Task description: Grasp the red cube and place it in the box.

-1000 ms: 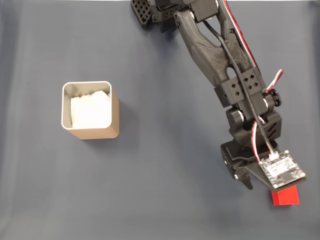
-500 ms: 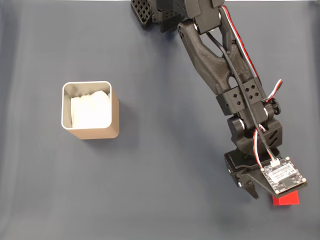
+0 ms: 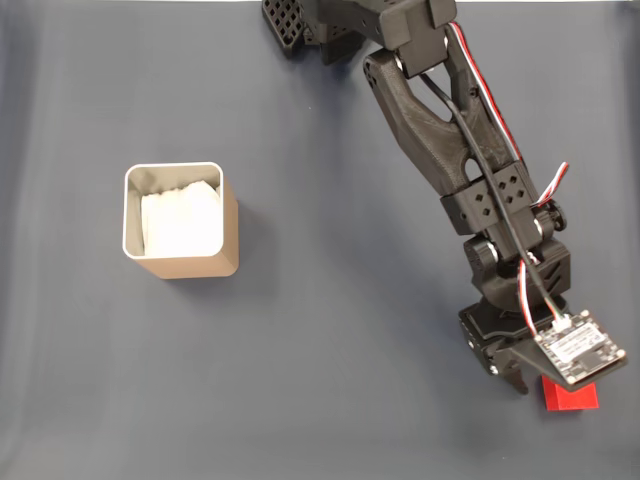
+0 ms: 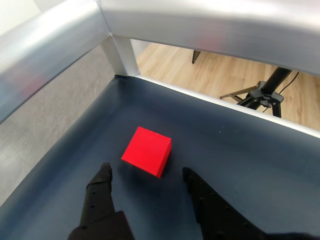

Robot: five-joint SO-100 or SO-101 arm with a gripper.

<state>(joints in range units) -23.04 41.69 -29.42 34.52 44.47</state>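
Fixed view: red cube (image 3: 570, 395) sits at approx 4 o'clock on the dark blue mat (image 3: 330, 330), partly hidden under the arm's wrist board (image 3: 580, 348). Box (image 3: 182, 222) at 9 o'clock, well apart, upright, white lining visible; nothing betw. it and cube but bare mat. Wrist view: gripper (image 4: 145, 172) spread wide, holding nothing; cube (image 4: 147, 151) just beyond fingertips, at 12 from them, not touching. Metal frame rail (image 4: 210, 22) crosses at top; tripod (image 4: 262, 95) on wood floor at 2 o'clock.
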